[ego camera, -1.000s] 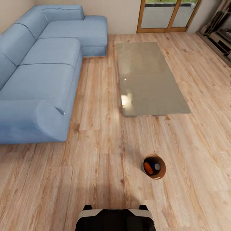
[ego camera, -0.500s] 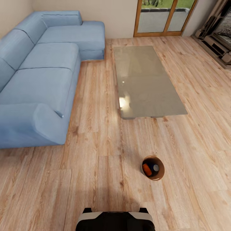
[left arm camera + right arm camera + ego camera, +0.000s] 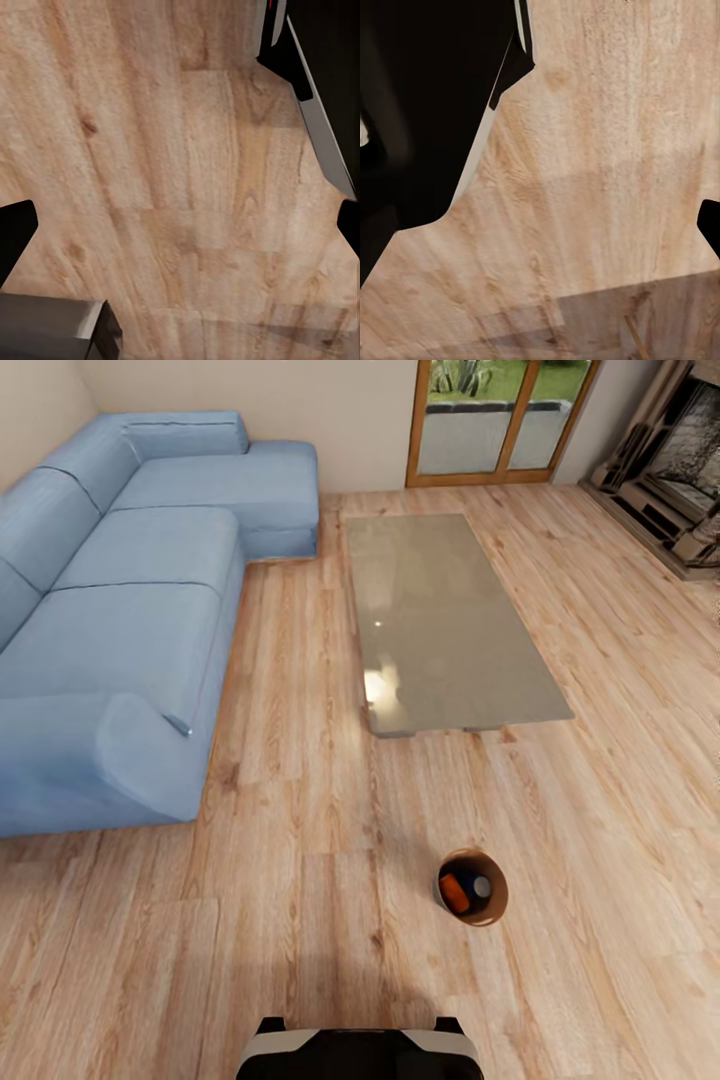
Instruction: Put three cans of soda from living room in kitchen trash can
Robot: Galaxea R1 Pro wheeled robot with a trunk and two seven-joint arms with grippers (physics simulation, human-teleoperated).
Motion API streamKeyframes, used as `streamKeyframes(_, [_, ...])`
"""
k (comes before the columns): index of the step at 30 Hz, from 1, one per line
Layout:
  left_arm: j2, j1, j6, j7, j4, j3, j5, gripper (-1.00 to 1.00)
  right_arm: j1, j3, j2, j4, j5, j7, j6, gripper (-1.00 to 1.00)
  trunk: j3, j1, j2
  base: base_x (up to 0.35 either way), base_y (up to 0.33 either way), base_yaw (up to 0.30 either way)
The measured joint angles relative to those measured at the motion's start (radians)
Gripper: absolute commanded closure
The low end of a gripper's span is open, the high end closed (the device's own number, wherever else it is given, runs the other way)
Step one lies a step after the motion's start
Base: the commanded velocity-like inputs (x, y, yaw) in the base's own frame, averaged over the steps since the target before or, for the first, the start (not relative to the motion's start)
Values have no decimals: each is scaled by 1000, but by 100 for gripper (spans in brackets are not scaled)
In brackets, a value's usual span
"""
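The tash can [image 3: 471, 852], a small round tan wood bin, stands on the light wood floor of the living room, ahead and a little to the right of my base. Inside it lie an orange can of soda [image 3: 456, 891] and a dark blue one with a silver top [image 3: 482, 885]. I cannot tell whether a third can is in there. My left gripper [image 3: 180, 232] hangs open over bare floor beside my base, with nothing between its fingers. My right gripper [image 3: 540, 232] is also open over bare floor, one fingertip [image 3: 711, 229] showing at the picture's edge.
A blue sectional sofa [image 3: 130, 610] fills the left side. A low glass-topped table [image 3: 440, 620] lies ahead, beyond the bin. A wood-framed glass door [image 3: 490, 420] is at the back and a brick fireplace [image 3: 680, 480] at the far right. My dark base [image 3: 360, 1052] shows at the bottom edge.
The whole head view has shifted, so the camera has moved: more of the door and fireplace show at the back. The bin and its cans have not moved on the floor.
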Motion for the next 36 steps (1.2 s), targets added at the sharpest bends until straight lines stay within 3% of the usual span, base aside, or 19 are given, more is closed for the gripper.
streamKeyframes(36, [-23,0,-12,1,-6,2,1,-100,0,2,5,-5,3,0,0,-100,56,0,0,0,0,-68])
